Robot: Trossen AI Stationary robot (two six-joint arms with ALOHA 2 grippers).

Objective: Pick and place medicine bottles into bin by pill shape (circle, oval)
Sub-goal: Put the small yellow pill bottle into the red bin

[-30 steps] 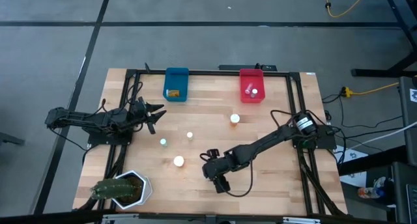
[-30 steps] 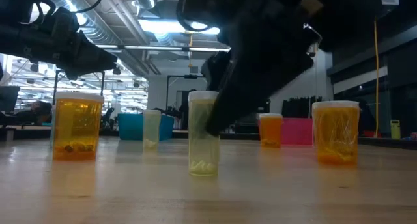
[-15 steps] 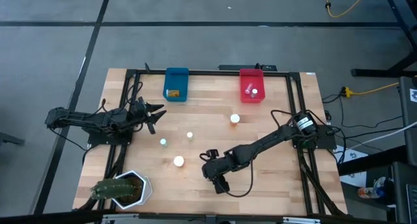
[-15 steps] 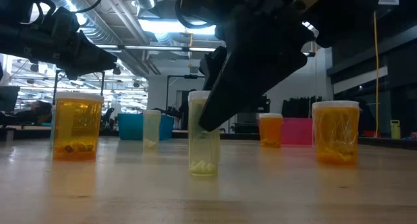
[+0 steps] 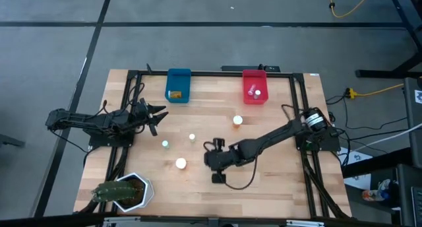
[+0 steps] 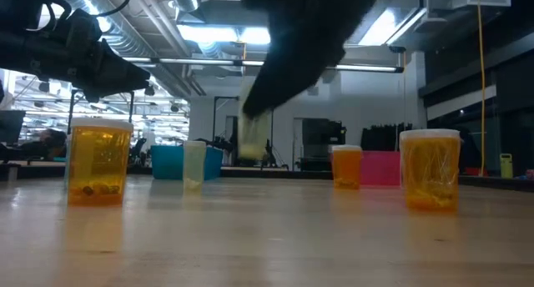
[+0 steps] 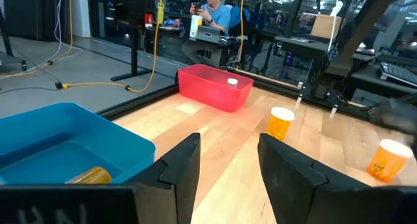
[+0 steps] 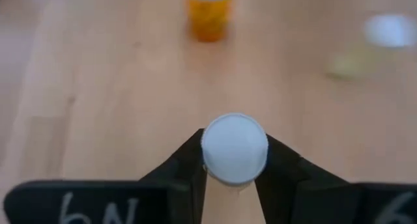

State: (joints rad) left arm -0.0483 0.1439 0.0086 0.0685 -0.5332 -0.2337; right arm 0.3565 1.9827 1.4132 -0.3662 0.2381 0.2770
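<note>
Right hand (image 8: 234, 178) pinching pale bottle (image 8: 234, 148), raised above desk (image 5: 277, 187). Left hand (image 7: 228, 165) spread, near blue bin (image 7: 58, 146).

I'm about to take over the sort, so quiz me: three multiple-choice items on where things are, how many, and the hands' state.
1. Where is the pale bottle in the right hand?
A. Standing on the table
B. Held in the air above the table
C. Lying on its side on the table

2. How many other bottles stand on the bare table?
A. Two
B. Seven
C. Five

3. What state is the left hand in?
A. Open and empty
B. Shut and empty
C. Shut on a bottle

Answers:
1. B: the low view shows the pale bottle's base well above the wood.
2. C: the high and low views together show five bottles on the wood.
3. A: the left wrist view shows a gap between its fingers with nothing in it.
</note>
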